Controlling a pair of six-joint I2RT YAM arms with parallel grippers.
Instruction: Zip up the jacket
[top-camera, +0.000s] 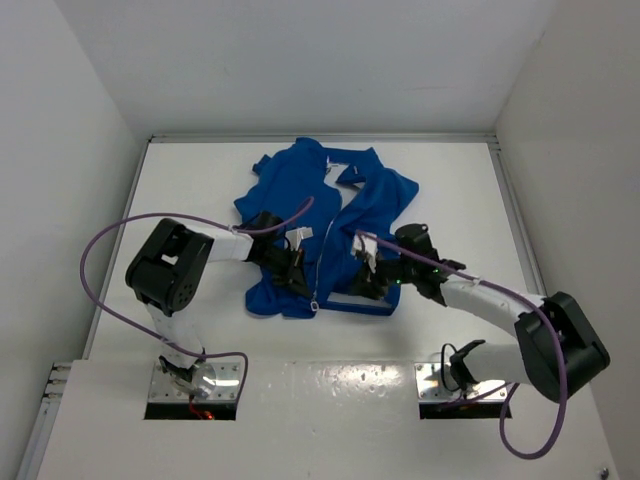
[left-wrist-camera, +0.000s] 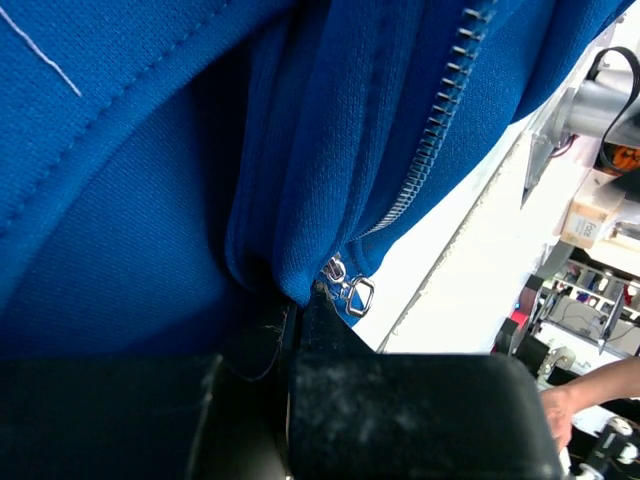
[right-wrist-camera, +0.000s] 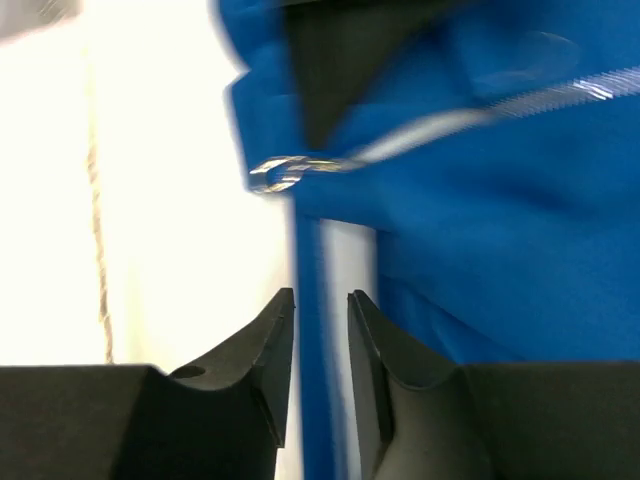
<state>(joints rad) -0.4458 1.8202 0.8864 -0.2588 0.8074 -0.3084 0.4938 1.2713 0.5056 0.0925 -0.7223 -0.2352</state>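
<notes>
Left gripper (left-wrist-camera: 292, 325) pinches the jacket (left-wrist-camera: 150, 200). Right gripper (right-wrist-camera: 320, 335) fingers are a bit apart, the zip pull (right-wrist-camera: 280, 173) just past them, not pulled up yet.

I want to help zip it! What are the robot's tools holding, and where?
The left tool pinches the jacket at its hem beside the zipper pull. The right tool is open, holding nothing.

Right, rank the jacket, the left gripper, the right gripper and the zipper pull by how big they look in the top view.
1. jacket, by far the largest.
2. left gripper and right gripper: they look alike, so not ranked.
3. zipper pull, a tiny glint at the hem.
</notes>
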